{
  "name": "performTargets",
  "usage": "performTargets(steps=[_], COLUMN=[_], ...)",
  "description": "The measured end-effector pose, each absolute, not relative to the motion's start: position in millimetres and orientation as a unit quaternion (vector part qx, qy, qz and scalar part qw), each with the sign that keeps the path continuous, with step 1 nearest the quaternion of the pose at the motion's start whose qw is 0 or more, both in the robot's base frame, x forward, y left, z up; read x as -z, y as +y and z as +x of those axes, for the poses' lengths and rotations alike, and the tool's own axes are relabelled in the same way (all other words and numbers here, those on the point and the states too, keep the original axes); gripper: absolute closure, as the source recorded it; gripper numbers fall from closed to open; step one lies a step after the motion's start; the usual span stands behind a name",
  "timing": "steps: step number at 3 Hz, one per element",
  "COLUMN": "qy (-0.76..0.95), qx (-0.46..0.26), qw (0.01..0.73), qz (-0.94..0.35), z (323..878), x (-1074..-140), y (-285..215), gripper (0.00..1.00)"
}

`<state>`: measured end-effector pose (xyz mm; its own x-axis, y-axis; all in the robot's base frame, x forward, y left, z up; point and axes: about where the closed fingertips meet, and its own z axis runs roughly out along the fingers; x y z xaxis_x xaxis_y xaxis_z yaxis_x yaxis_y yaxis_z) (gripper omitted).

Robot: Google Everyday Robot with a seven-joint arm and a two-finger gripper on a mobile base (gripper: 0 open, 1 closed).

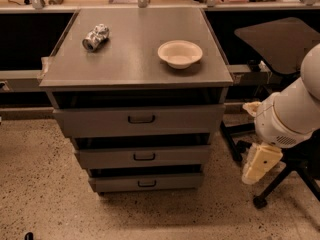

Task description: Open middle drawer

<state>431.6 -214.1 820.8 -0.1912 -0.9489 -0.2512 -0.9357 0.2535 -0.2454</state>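
Note:
The gray cabinet point(135, 59) has three drawers stacked in its front. The middle drawer point(110, 158) is a low wide gray front with a small dark bar handle point(144, 156) at its centre, and it sits between the top drawer point(90, 121) and the bottom drawer point(115, 183), with dark gaps above and below it. My gripper point(260, 162) is a cream-coloured piece hanging below the white arm point(290, 114) at the right. It is off the cabinet's right side, at about the height of the cabinet top, and touches nothing.
A crushed silver can point(95, 37) and a cream bowl point(180, 53) lie on the cabinet top. A black office chair point(277, 41) with a wheeled base point(260, 201) stands right behind my arm. A dark bench runs along the back; speckled floor in front.

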Motion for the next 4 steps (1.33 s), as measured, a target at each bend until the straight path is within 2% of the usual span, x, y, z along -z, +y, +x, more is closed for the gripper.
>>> performTargets(steps=[1, 2, 3, 4], qy=[0.729, 0.715, 0.712, 0.681], qx=[0.030, 0.028, 0.024, -0.015], qw=[0.161, 0.131, 0.132, 0.162], qz=[-0.664, -0.687, -0.689, -0.714], z=[459, 488, 487, 498], x=[-749, -640, -641, -611], y=[-197, -202, -202, -184], gripper=[0.00, 0.00, 0.00, 0.00])
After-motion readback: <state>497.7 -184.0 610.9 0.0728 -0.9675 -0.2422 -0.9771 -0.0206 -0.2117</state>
